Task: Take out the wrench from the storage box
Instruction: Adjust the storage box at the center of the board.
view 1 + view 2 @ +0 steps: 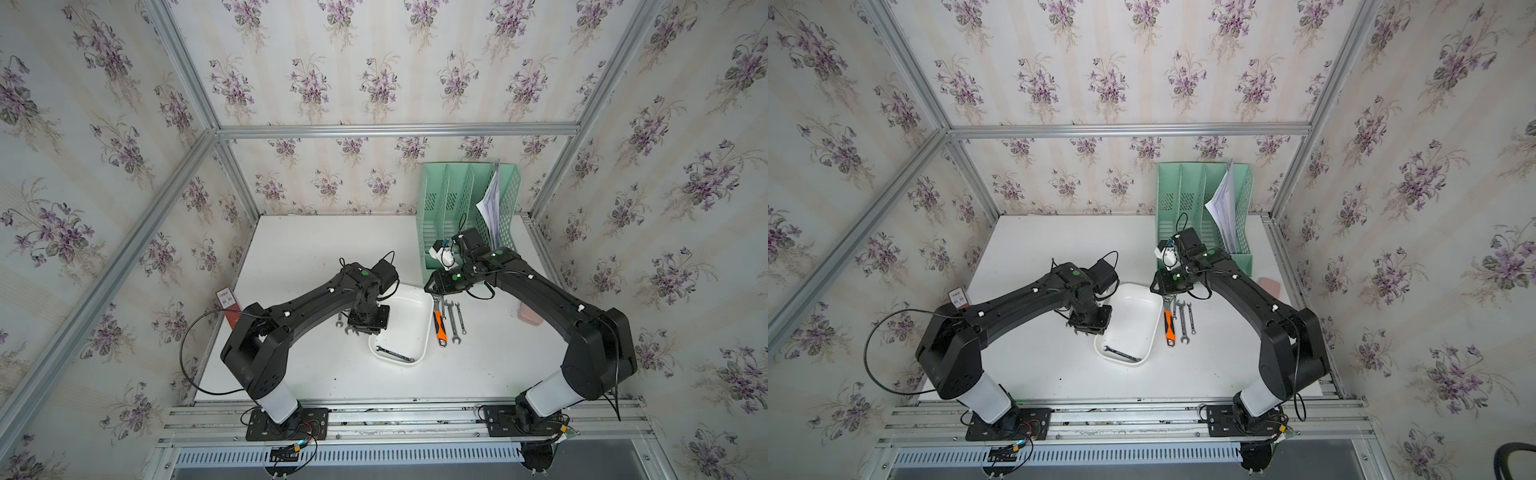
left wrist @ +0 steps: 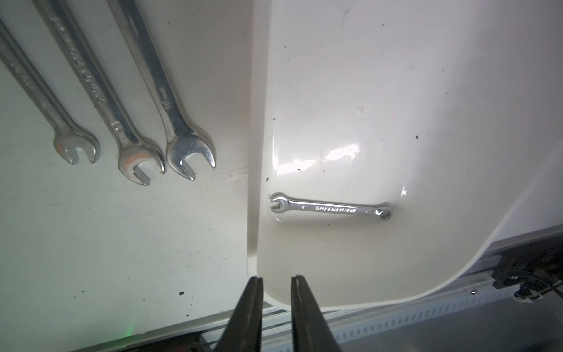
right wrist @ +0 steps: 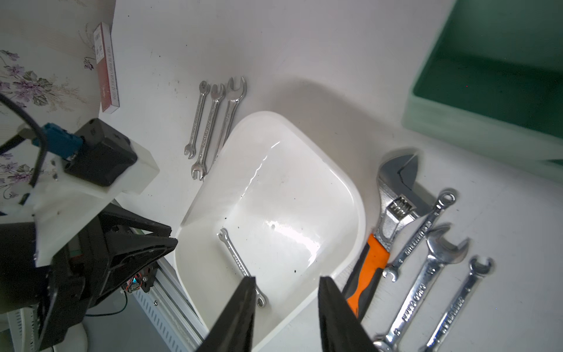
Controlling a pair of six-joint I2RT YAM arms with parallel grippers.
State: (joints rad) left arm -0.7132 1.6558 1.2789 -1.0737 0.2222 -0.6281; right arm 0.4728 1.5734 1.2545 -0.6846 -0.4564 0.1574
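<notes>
Wrench (image 2: 330,209) lay flat by the box's (image 2: 426,91) near edge. The left hand (image 2: 277,278), almost pressed together and empty, likely needed spreading across its shank.

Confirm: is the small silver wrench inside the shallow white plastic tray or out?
In. The small silver wrench lies flat on the floor of the shallow white plastic tray, inside its walls.

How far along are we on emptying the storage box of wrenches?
Mostly done, apparently: three wrenches lie on one side of the storage box, an adjustable wrench and three more on the other. In hand: nothing; left gripper hovers at the box edge, jaws narrowly apart, right gripper open and empty. Left: one small wrench inside.
</notes>
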